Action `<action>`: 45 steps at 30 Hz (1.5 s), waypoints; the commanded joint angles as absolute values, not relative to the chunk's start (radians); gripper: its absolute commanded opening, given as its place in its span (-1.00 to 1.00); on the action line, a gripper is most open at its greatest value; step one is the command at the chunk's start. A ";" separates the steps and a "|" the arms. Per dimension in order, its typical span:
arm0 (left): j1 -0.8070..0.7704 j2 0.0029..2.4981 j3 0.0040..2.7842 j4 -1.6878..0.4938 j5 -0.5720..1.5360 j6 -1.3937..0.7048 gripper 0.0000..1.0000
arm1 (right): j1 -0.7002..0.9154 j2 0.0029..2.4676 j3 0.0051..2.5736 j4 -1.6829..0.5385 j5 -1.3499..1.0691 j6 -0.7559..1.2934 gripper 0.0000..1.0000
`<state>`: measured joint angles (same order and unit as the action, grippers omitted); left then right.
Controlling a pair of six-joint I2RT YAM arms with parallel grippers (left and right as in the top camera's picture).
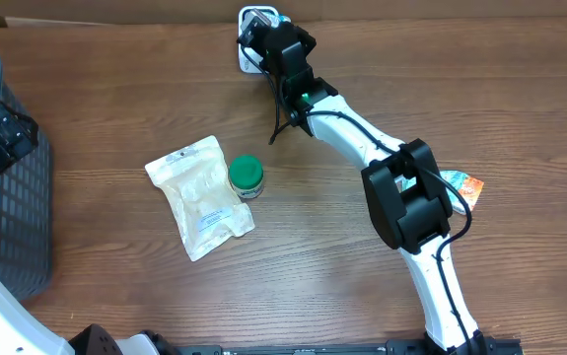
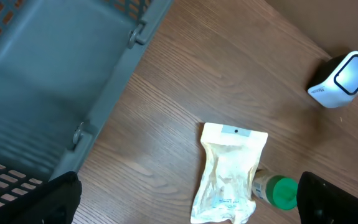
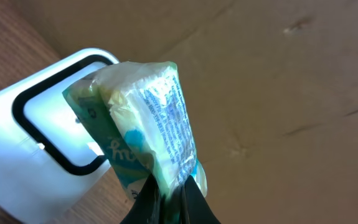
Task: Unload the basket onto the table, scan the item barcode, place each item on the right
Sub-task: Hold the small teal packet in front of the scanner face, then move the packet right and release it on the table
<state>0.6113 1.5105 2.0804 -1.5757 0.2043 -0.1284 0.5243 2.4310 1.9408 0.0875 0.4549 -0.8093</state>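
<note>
From overhead, the right gripper (image 1: 260, 35) reaches to the far edge of the desk (image 1: 362, 286) and sits right over the white scanner (image 1: 248, 61), covering most of it. Whatever it holds is hidden beneath it here. A clear pouch (image 1: 200, 196) lies flat at mid-desk with a green-capped bottle (image 1: 246, 176) touching its right edge. A grey basket (image 1: 12, 197) is cut off at the left border, and an orange wrapper (image 1: 465, 185) pokes out from behind the right arm. In the left wrist view, the left gripper (image 2: 185, 208) shows only as two dark fingers (image 2: 45, 202) in the bottom corners, spread wide with nothing between them. It is above the basket rim (image 2: 113, 74), with the pouch (image 2: 228, 171), the bottle (image 2: 277, 190) and the scanner (image 2: 342, 78) beyond. In the right wrist view, the right gripper (image 3: 166, 202) is clamped tight on the lower end of a soft green-and-white packet (image 3: 147, 118). The packet stands just in front of the scanner's lit window (image 3: 48, 118), possibly touching it. The small print on the packet is too blurred to read, and no barcode can be made out.
</note>
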 commanded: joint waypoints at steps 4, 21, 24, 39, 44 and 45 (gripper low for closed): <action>0.615 1.512 2.090 -1.574 0.202 -0.138 1.00 | 0.533 2.449 1.950 0.112 0.432 -0.813 -0.92; 0.615 1.512 2.090 -1.573 0.202 -0.138 0.99 | 0.537 2.461 1.950 0.178 0.313 -0.813 -0.92; 0.615 1.512 2.090 -1.574 0.202 -0.138 0.99 | 0.537 2.466 1.950 0.160 0.320 -0.810 -0.92; 0.615 1.512 2.090 -1.573 0.202 -0.138 0.99 | 0.543 2.096 1.950 -0.324 0.228 -0.139 -0.92; 0.615 1.512 2.090 -1.573 0.202 -0.138 1.00 | 0.492 1.832 1.950 -0.774 0.089 0.241 -0.92; 0.615 1.512 2.090 -1.573 0.202 -0.138 0.99 | 0.470 1.784 1.950 -0.871 0.067 0.288 -0.92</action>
